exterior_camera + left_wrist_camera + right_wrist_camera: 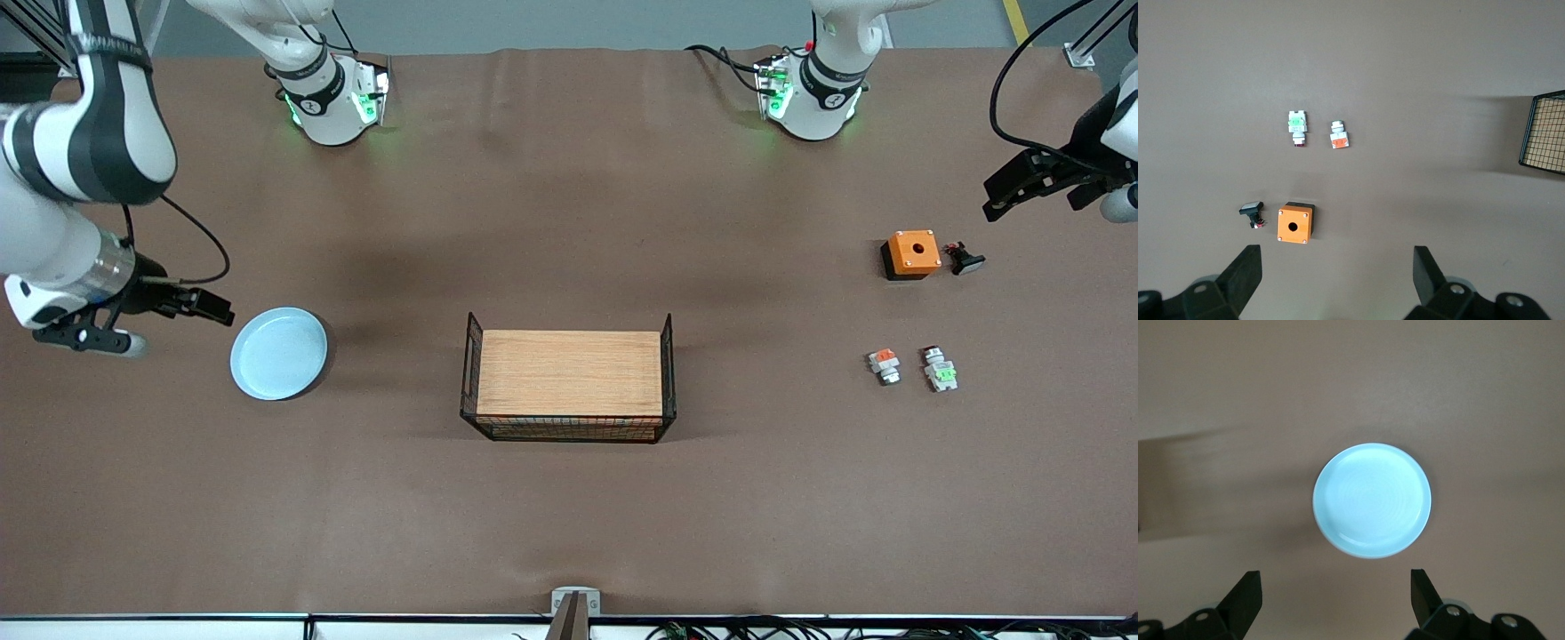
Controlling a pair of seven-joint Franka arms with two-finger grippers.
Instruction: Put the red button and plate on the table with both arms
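Both claws, left (1331,280) and right (1331,600), gape empty, fingertips in view.

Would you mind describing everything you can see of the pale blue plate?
The plate is round, shallow and pale blue, with a low raised rim and a smooth, glossy surface that looks like ceramic or plastic. It is empty and lies flat, right way up, on the brown table toward the right arm's end, level with the wire-framed wooden board. Nothing touches it: the open right gripper is up in the air, apart from it.
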